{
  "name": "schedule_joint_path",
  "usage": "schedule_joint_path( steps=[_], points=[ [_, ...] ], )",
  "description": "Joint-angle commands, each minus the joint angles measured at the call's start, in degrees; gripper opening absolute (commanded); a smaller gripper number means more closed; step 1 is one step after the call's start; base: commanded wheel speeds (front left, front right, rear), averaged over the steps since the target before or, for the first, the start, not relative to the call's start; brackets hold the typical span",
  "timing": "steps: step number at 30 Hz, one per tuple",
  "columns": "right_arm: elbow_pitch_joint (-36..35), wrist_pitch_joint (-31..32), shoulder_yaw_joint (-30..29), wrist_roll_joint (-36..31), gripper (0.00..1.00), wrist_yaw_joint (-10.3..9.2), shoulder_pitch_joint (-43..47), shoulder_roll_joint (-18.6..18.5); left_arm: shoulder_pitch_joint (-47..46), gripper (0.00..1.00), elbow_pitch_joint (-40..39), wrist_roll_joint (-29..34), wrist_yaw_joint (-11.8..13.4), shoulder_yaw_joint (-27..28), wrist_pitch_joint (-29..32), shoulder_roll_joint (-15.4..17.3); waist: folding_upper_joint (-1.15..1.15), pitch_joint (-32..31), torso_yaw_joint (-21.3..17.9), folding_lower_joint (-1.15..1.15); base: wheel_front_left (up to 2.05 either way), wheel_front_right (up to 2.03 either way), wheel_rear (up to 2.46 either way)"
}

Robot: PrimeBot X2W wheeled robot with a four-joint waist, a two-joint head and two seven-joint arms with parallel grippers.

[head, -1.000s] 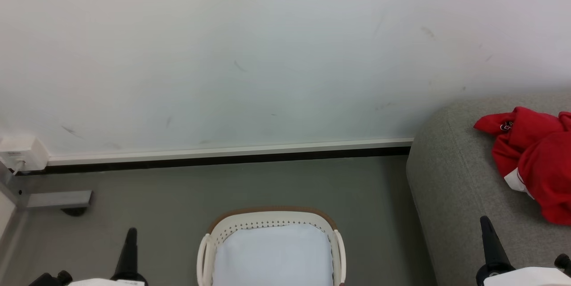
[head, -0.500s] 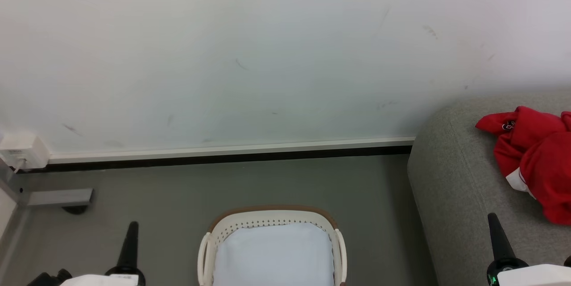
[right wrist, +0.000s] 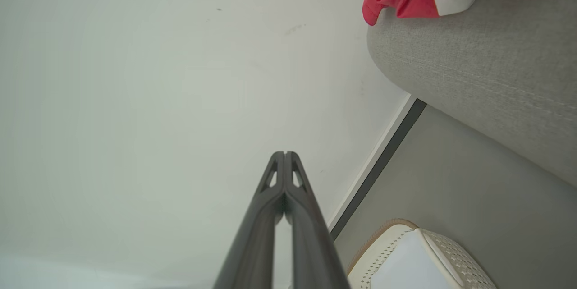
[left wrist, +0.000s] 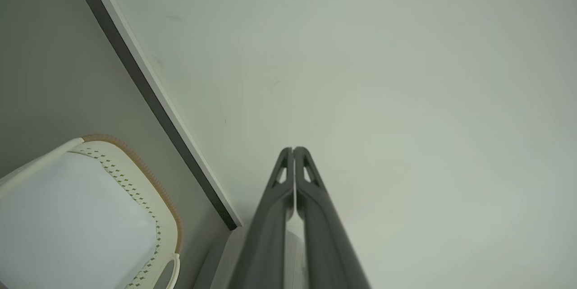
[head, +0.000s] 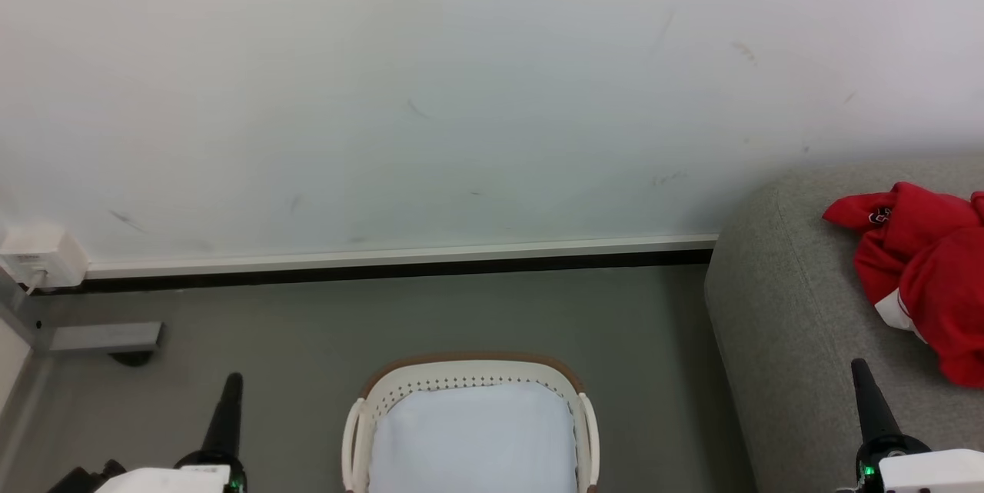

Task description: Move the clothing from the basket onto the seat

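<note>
One heap of red clothing lies on the grey seat, at the far right. The right gripper is nearer than the heap and a little to its left, not touching the cloth. Its two fingers are pressed together with nothing between them. The basket stands on the floor left of the seat, showing its pale lining. Further left, the left gripper is squeezed closed too, holding nothing.

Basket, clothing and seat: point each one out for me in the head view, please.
basket (head: 470,376): head view, far white perforated wall.
clothing (head: 934,278): head view, middle of the red heap.
seat (head: 784,308): head view, bare grey fabric near its left end.
</note>
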Motion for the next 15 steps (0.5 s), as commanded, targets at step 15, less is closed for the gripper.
schedule_joint_path(
  steps=[15],
  points=[
    [-1.1,2.0,-2.0,6.6,0.0,-0.09,-0.9,0.2,-1.2,0.0,-1.2,-7.5,0.0,0.0,2.1,0.1,0.0,0.3,0.2,0.0,0.0,0.0,0.0]
  ],
)
